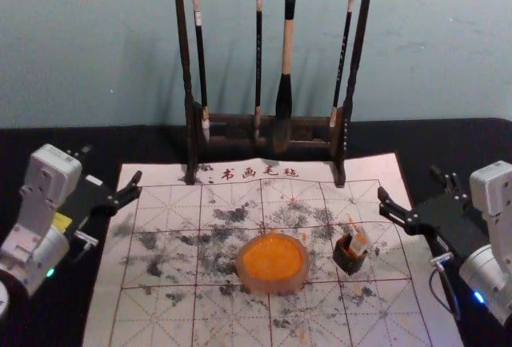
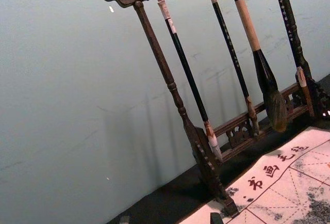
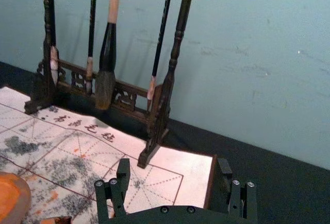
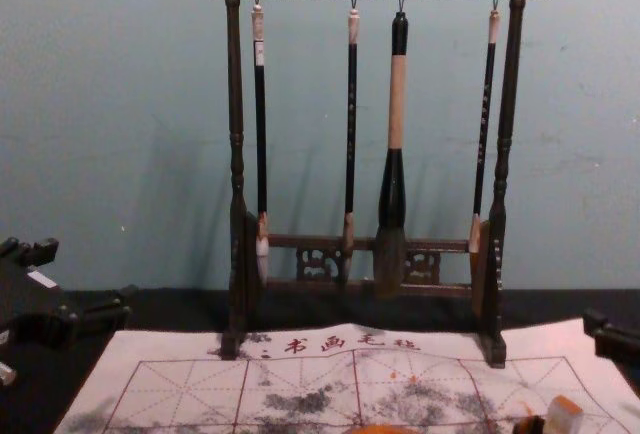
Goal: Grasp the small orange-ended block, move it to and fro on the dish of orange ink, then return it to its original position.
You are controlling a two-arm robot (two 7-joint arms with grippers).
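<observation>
The right gripper (image 1: 409, 184) shows its two fingers (image 3: 121, 182) spread well apart, with a printed corner of the white mat (image 3: 193, 182) visible between them. Beyond stands a dark wooden rack (image 3: 171, 74), where slim brushes (image 3: 161, 33) hang beside a thick one (image 3: 108, 48) with a pale and black handle, the mat's row of characters (image 3: 85, 127) lying near its foot. The dish of orange ink (image 3: 11, 198) and a small orange-stained piece (image 3: 55, 220) are both cut off at the view's edge.

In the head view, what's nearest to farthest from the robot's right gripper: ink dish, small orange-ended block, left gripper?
1. Small orange-ended block: in dark holder, right side.
2. Ink dish: near middle.
3. Left gripper: far left.
</observation>
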